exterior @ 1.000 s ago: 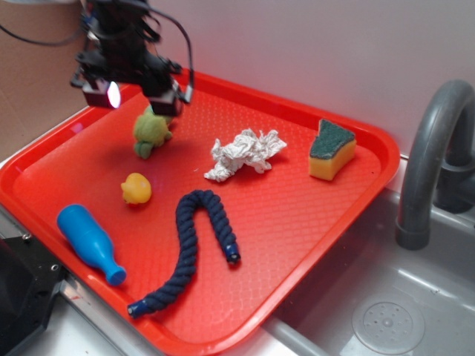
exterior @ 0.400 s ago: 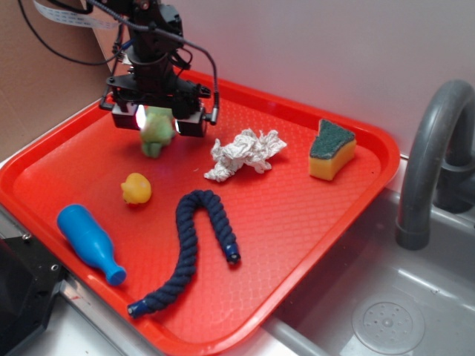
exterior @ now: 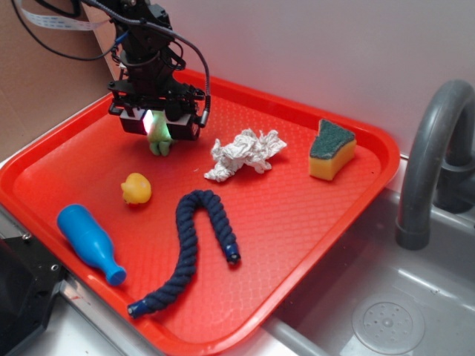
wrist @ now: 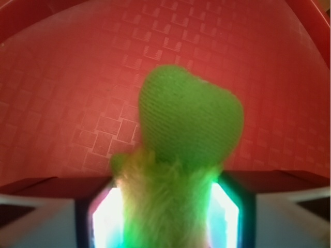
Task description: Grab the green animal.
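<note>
The green animal (exterior: 159,138), a small fuzzy plush, sits at the back left of the red tray (exterior: 312,215). My gripper (exterior: 156,123) is down over it, with the plush between the two glowing fingers. In the wrist view the fuzzy yellow-green body (wrist: 165,206) fills the gap between the lit pads (wrist: 106,219), and the darker green head (wrist: 191,119) sticks out ahead. The jaws are closed on the plush.
On the tray lie a yellow rubber duck (exterior: 136,188), a blue bottle-shaped toy (exterior: 89,241), a dark blue rope (exterior: 189,248), crumpled white paper (exterior: 243,153) and a yellow sponge with a green top (exterior: 331,149). A grey faucet (exterior: 430,148) and a sink stand to the right.
My gripper has come down over the green animal and closed around it. The plush, plainly seen below the gripper a second ago, is now mostly hidden between the fingers.
</note>
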